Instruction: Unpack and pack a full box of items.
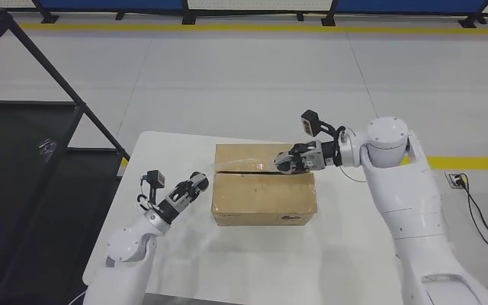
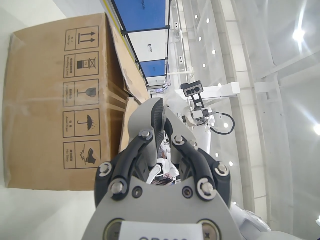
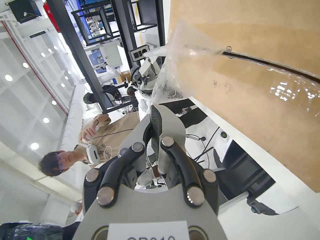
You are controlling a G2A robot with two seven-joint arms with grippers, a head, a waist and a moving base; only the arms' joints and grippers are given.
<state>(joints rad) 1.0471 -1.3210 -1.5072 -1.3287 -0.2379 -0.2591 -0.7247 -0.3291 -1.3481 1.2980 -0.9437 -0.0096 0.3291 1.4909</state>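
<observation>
While the cardboard box sits near the middle of the white table, both arms are at it, one from each side. The right gripper hangs over the box's top at about one o'clock from its centre, just above the seam between the flaps, and its fingers are pinched on a strip of clear tape. From the right wrist view that tape rises crumpled off the dark line of the seam and runs into the pinch; from above it shows as a pale, glossy band reaching across the top toward ten o'clock. The left gripper is at the box's nine o'clock, just beside the upper edge of the side wall that carries a column of handling pictograms. Its two fingers are pressed together, and the clear tape is pinched between them. The flaps lie flat, with one corner by the left gripper looking a little lifted.
</observation>
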